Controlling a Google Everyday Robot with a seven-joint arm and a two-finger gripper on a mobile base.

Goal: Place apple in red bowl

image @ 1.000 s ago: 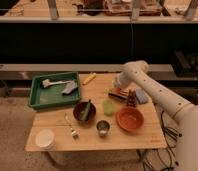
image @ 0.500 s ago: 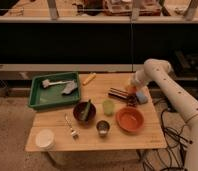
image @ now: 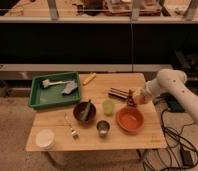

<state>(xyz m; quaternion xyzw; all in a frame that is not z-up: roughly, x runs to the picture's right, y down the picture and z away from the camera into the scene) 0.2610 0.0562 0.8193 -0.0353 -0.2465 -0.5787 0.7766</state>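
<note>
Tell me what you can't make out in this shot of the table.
- Apple: not identifiable in the camera view; possibly hidden at the end effector, which hangs above the red bowl's far rim.
- Dark bowl: its contents are too blurred to name.
- Green tray: the pale items inside are too blurred to identify.
- Arm: cut off by the right edge.

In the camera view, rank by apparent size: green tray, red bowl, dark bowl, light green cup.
1. green tray
2. red bowl
3. dark bowl, only slightly smaller than the red one
4. light green cup

The gripper hangs just above the red bowl's far rim.
</note>
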